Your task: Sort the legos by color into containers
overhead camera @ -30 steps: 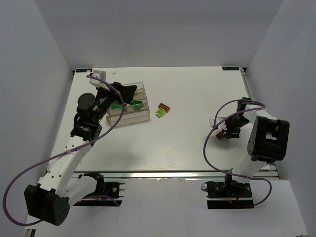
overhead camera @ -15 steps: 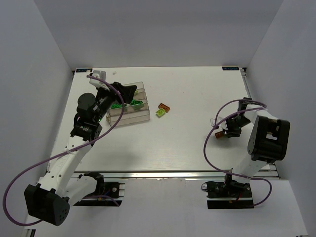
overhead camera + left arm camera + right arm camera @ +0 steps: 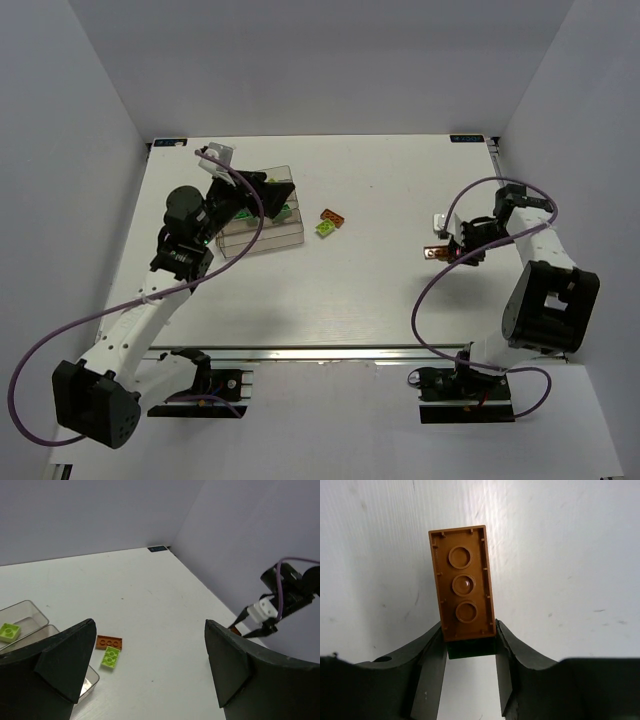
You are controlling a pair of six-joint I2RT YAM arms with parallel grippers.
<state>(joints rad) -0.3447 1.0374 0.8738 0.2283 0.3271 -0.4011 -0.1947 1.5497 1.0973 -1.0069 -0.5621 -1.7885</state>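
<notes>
My right gripper (image 3: 447,250) is shut on an orange brick (image 3: 434,253) and holds it over the table's right side. The right wrist view shows the brick's hollow underside (image 3: 464,590) pinched at one end between my fingers (image 3: 432,655). My left gripper (image 3: 265,192) is open and empty above the clear containers (image 3: 270,236) at the back left. A loose orange brick (image 3: 334,216) and a lime brick (image 3: 325,229) lie touching just right of the containers. They also show in the left wrist view, orange (image 3: 109,642) and lime (image 3: 110,657). A lime brick (image 3: 9,630) lies in one bin (image 3: 30,611).
White walls close in the table on the left, back and right. The right arm's purple cable (image 3: 425,300) loops over the table's right part. Green bricks in the bins are mostly hidden under my left gripper.
My right gripper has moved up and left with the orange brick in it. My left gripper has shifted a little to the right over the containers.
</notes>
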